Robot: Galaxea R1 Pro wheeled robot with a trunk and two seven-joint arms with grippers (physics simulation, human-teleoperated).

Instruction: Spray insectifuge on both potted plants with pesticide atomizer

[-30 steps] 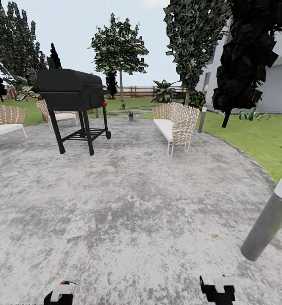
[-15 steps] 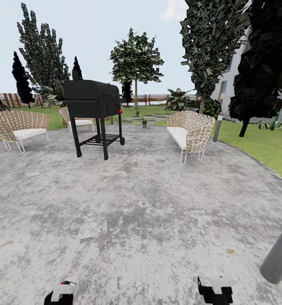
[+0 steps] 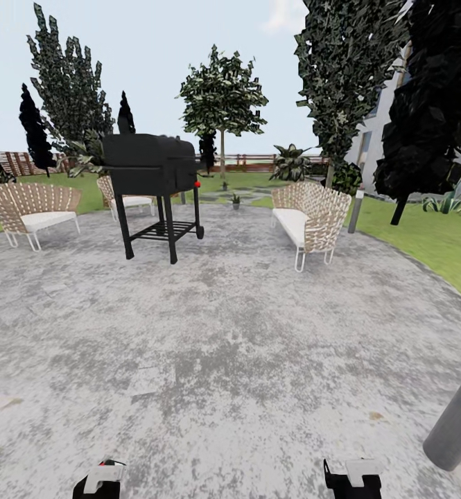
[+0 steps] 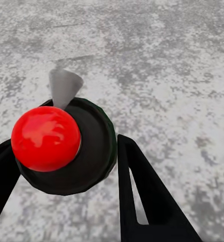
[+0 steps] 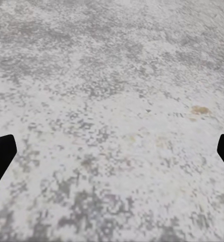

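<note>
Left gripper (image 4: 66, 166) pinches the pesticide atomizer (image 4: 66, 146), red cap toward the wrist camera, nozzle over the patio (image 3: 244, 346). Right gripper (image 5: 112, 151) is spread wide, holding nothing. The potted plants (image 3: 236, 201) sit far ahead past the grill (image 3: 150, 166), between it and the wicker bench (image 3: 310, 218); a long drive forward looks needed before spraying.

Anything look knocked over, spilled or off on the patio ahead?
Nothing stands out. The grill and wicker seats stand upright on the patio, and the small potted plant beyond sits upright too.
</note>
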